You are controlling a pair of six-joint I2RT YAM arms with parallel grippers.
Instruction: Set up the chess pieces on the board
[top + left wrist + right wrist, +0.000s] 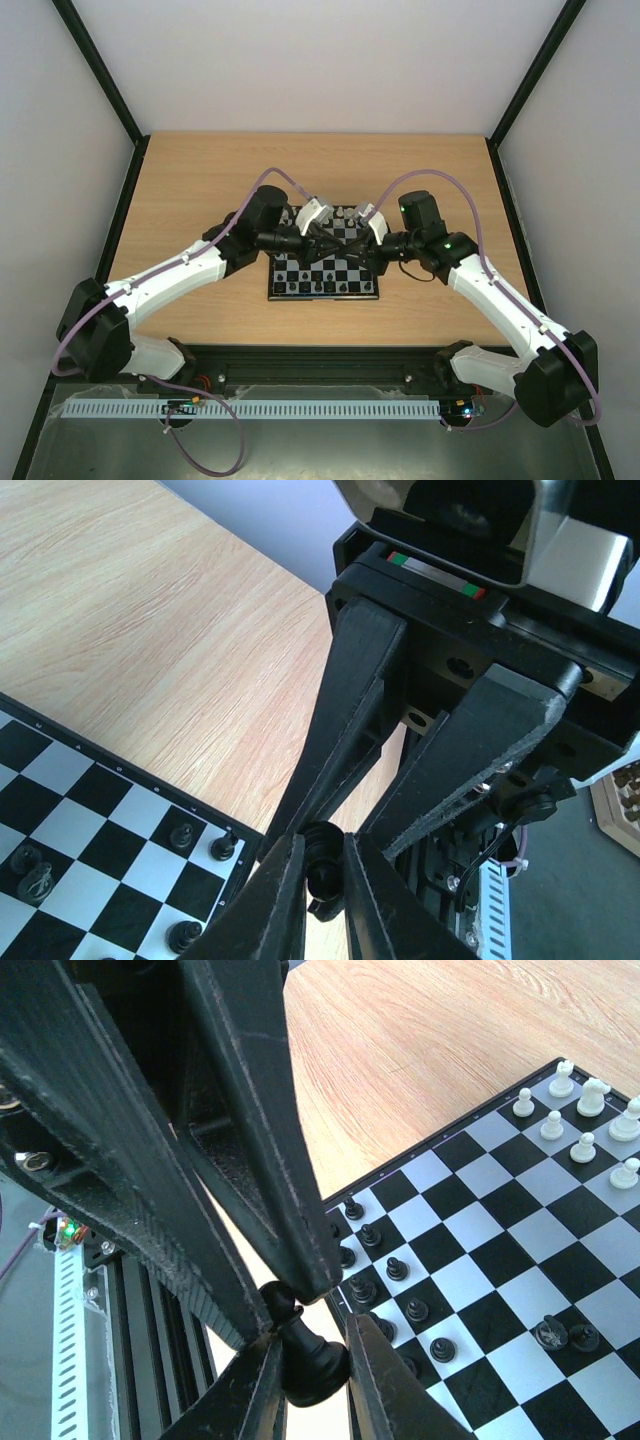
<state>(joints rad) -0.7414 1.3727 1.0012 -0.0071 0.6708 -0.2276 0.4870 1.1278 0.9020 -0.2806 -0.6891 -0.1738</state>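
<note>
**Item: black chess piece [306, 1358], in hand-over.** Held in the air above the middle of the board [322, 297], between both arms and clear of any square.

**Left gripper [322, 880]:** clenched on the piece, one finger on each flank.

**Right gripper [312, 1345]:** clamped on the same piece, low around its base.

**Board stock:**
- Black pawns [397, 1268] stand in rows along the near edge.
- White pieces [585, 1145] stand along the far edge.
- Two black pieces [565, 1335] sit mid-board and appear to lie on their sides.

**Hazards, as judged from the room:**
- Two grips share one tiny, rounded piece. If either arm pulls away before the other lets go, the piece may twist or squirt out.
- A drop from here would land near the two black pieces mid-board and could shift them.
- The four fingers cross very close together at the piece. A small sideways move could catch finger on finger.
- If both grippers let go together, the piece falls.
- The grip looks shallow, so the piece may be tilted when it is set down.
</note>
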